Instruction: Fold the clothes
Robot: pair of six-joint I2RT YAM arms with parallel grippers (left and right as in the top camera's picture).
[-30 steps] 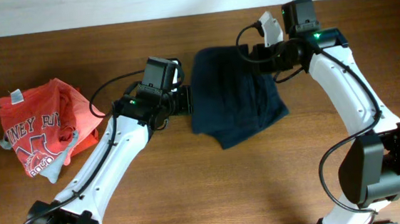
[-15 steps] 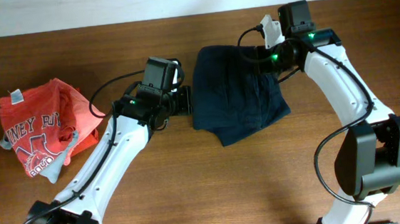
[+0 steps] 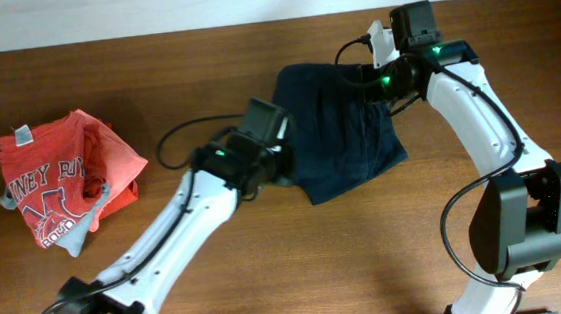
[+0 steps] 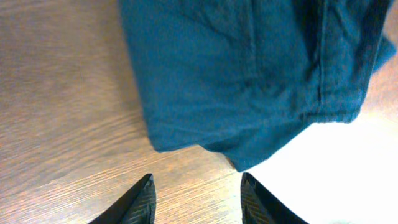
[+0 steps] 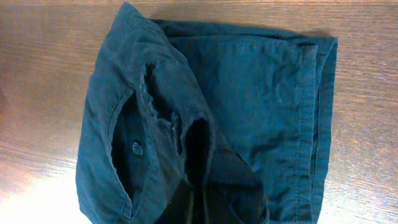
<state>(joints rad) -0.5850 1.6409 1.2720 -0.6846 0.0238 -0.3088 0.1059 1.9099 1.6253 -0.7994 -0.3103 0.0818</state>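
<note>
Navy clothes (image 3: pixel 339 137) at far edge of table (image 3: pixel 270 278); left pincer (image 4: pixel 196 193) spread just short of a corner, should straddle hem squarely; right pincer (image 3: pixel 352 75): closed on the clothes, holding them

Crumpled red T-shirt (image 3: pixel 62 184) on a brown wooden table (image 3: pixel 369 260).

In the overhead view the T-shirt lies at the left of the frame, bunched and creased rather than flat. White printed letters (image 3: pixel 47 180) run across its front, broken up by the folds and not fully readable. A small grey label (image 3: pixel 21 134) shows at its upper left corner, and grey fabric peeks out along its left and lower right edges. The table's grain runs side to side and fills nearly the whole frame. A pale strip (image 3: pixel 99 16) lies along the top edge behind it. Both wrist views show the same wood, with a bright glare at the lower right of the left wrist view.
</note>
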